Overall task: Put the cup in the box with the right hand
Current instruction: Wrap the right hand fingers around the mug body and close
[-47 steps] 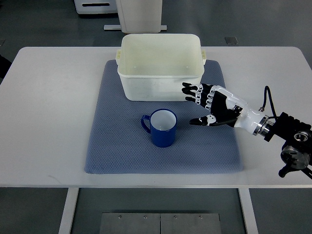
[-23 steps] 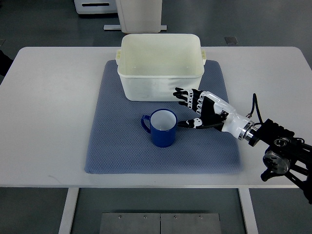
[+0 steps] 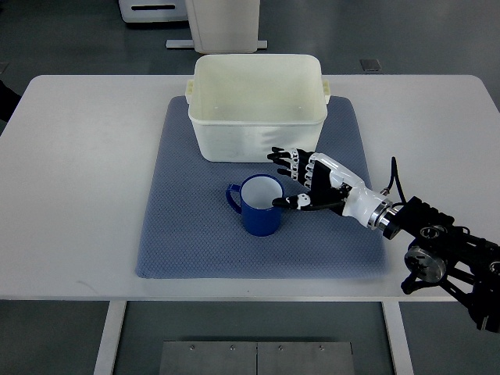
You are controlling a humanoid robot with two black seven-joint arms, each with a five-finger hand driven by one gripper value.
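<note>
A blue cup (image 3: pixel 260 206) with a white inside stands upright on the blue-grey mat (image 3: pixel 187 234), its handle pointing left. Behind it sits an empty cream plastic box (image 3: pixel 257 105). My right hand (image 3: pixel 289 178) reaches in from the lower right and is right beside the cup's right side. Its fingers (image 3: pixel 285 156) are spread above the rim's far right, and the thumb tip reaches the cup's near right wall. The hand is open and holds nothing. The left arm does not show.
The mat lies on a white table (image 3: pixel 78 172). A white machine base (image 3: pixel 223 23) stands beyond the table's far edge. My right forearm and its black wrist joint (image 3: pixel 437 254) hang over the table's near right corner.
My right hand has moved left and slightly toward the near edge, from beside the box's front right corner to the cup's right side. The cup has not moved.
</note>
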